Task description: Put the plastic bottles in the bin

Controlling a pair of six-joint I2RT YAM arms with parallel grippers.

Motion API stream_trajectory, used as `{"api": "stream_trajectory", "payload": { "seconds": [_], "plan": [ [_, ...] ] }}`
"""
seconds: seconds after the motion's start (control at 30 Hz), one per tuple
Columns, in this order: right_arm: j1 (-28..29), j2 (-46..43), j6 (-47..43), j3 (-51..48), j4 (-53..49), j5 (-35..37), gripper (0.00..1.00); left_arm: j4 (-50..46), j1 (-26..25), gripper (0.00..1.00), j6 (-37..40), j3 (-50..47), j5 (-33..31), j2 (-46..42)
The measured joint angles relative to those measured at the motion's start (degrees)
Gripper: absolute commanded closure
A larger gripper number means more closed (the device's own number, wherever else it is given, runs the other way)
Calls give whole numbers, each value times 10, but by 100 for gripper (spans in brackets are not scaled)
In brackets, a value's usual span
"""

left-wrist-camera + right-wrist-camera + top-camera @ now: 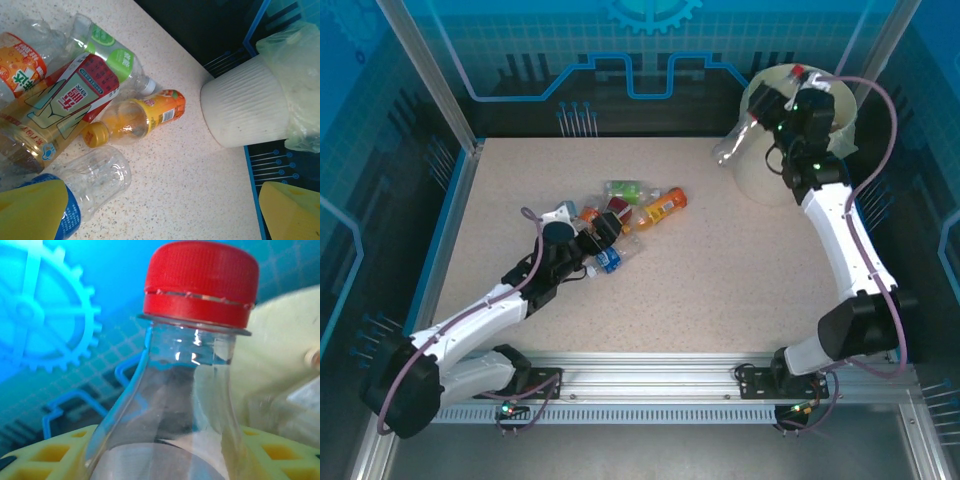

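Speckled tabletop, blue-walled enclosure. Right end effector clamped on red-capped clear bottle, long axis tilted: cap beyond it over the bin mouth, base hanging outside the rim. Left end effector released, remaining bottles directly beneath it, well apart from the bin.

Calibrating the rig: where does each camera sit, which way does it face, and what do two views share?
Top external: above and behind, looking down on the table; both arms show.
Left wrist: low over the bottle pile, facing the bin; open left tool, fingertips at bottom corners.
Right wrist: looks along the red-capped clear bottle held in the right tool.
Shared: top external and left wrist both show bin and orange bottle.
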Motion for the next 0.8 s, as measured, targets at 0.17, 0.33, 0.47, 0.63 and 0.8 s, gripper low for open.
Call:
{"api": "stream_trajectory", "payload": {
  "seconds": [0.17, 0.33, 0.47, 0.63, 0.8],
  "plan": [
    [-23, 66, -21, 84, 47, 71, 57, -4, 0, 1, 0, -8, -7, -27],
    [-38, 146, -49, 176, 90, 152, 57, -10, 0, 1, 0, -17, -15, -38],
    [-38, 199, -108, 207, 160, 226, 57, -12, 0, 1, -2, -23, -23, -39],
    [-32, 262, -196, 227, 230, 294, 57, -12, 0, 1, -9, -27, -27, -39],
    [-17, 320, -307, 250, 285, 315, 57, -12, 0, 1, -11, -27, -28, -38]
  ]
}}
